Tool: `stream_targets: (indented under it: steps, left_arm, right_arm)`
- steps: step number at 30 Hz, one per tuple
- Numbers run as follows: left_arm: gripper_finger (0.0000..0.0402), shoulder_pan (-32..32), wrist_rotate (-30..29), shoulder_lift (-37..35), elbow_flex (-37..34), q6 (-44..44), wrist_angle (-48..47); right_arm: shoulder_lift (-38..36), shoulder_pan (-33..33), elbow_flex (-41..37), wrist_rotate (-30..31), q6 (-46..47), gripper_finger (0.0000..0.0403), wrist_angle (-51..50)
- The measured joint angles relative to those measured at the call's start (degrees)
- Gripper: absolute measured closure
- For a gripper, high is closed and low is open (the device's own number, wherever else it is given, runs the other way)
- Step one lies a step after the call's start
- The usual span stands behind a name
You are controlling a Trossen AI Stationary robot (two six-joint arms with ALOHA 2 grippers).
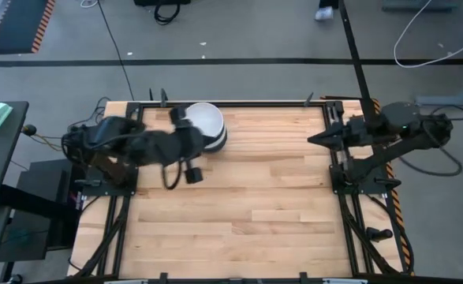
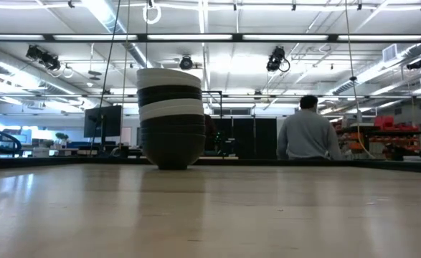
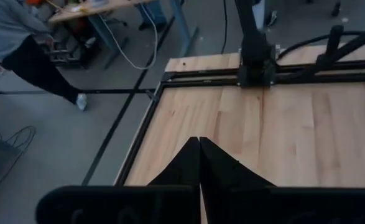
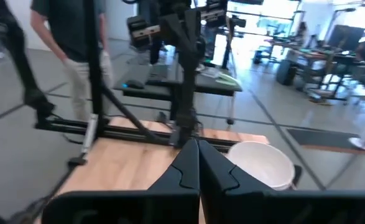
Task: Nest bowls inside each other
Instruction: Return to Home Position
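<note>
1. Worktop: pale wood planks in a black frame. Its back rail runs just behind the stack. Most of the bare wood lies in front of the stack and to its right.
2. Left arm: comes in from the stack's left. In the high view its forward links overlap the stack's left rim. Cannot tell whether it touches the stack.
3. Right arm: folded up well apart from the stack, on its right, at the frame edge.
4. Person: grey top, back turned, out in the room beyond the stack and to its right. The wrist views show other people on the floor farther off.
5. Stack: all the bowls in view sit nested in one upright column on the worktop.
   - Bands from the top are white, black, white, then black down to the base.
   - The number of bowls in each band cannot be resolved.
   - From above only the top bowl shows, white and mouth up.
6. Left end effector: fingers pressed together with nothing between them. It is raised over bare wood and pointed away from the stack, toward the frame on the stack's right.
7. Right end effector: fingers pressed together and empty. It is aimed at the stack from well apart on its right. The top bowl shows beyond its tips in the right wrist view.
</note>
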Motion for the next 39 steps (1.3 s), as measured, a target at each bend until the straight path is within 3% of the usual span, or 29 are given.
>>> stream_targets:
  steps: [4,12,18,27,32,39]
  left_arm:
    - [0.0396,-4.8,-6.2,-2.4,0.0,-4.5,-4.0]
    - [0.0395,-11.8,-15.9,-3.7,-0.1,-18.9,-19.1]
    - [0.0395,-14.0,-18.2,-5.0,-4.4,-22.0,-18.5]
    - [0.0393,-15.2,-20.8,-14.6,-26.4,-35.7,-17.1]
    - [0.0397,-15.1,-21.3,-20.8,-39.1,-35.5,-6.8]
    - [0.0398,-15.1,-21.1,-30.3,-55.9,-35.7,5.7]
  right_arm:
    - [-1.2,3.8,2.3,1.0,2.0,0.0403,-3.3]
    - [-5.8,9.0,3.2,9.0,7.1,0.0403,-12.9]
    - [-6.2,9.2,3.2,11.0,6.2,0.0403,-16.7]
    - [-7.8,9.2,-0.2,12.1,9.7,0.0403,-20.9]
    - [-10.6,9.2,-4.5,12.0,9.9,0.0403,-17.4]
    - [-16.5,9.2,-16.7,11.3,12.9,0.0403,-10.7]
